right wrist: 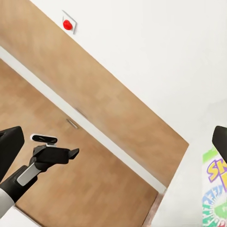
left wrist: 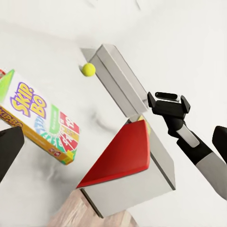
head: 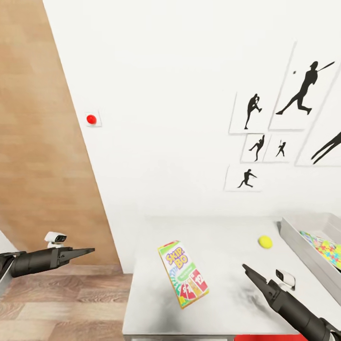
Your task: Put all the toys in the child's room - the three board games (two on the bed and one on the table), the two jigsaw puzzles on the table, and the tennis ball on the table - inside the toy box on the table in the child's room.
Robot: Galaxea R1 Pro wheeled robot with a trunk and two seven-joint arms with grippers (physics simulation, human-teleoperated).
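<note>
Both pincers are empty: the left pincer (head: 90, 250), at the frame's lower left over the floor (head: 71, 303), is wide open, while the right pincer (head: 247, 271), lower right over the table (head: 222, 246), is also wide open. At the right edge sits the toy box (head: 303, 248) holding a colourful puzzle (head: 329, 250). SKIP-BO (head: 183, 274) lies lower centre on the table. Between it and the toy box rests the ball (head: 265, 242).
</note>
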